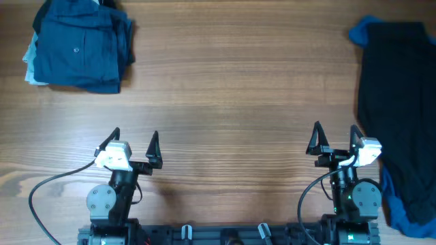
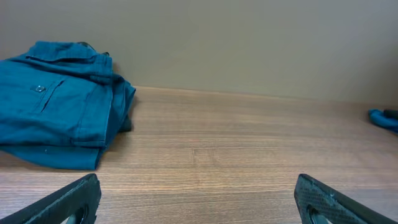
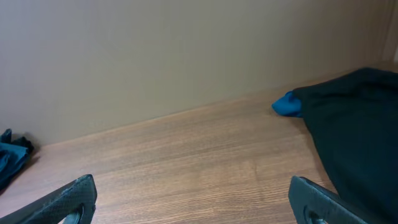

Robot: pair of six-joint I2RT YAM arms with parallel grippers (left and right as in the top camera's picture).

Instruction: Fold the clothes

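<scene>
Waiting at the bottom edge of the overhead frame, the left gripper point(image 1: 135, 139) and right gripper point(image 1: 335, 136) are pointing up the wooden table point(image 1: 231, 88), each with its fingers spread wide and gripping nothing. Farther up, along the right edge, a dark garment point(image 1: 398, 102) is lying loose and unfolded, draping over brighter blue cloth point(image 1: 402, 207) that is peeking out at top and bottom. Farthest off, in the upper left corner, a folded stack point(image 1: 78, 47) of teal clothes is sitting squared away. Judging by the layout, part of the job is looking done, while the pile on the right is awaiting folding, nearest the right arm.
</scene>
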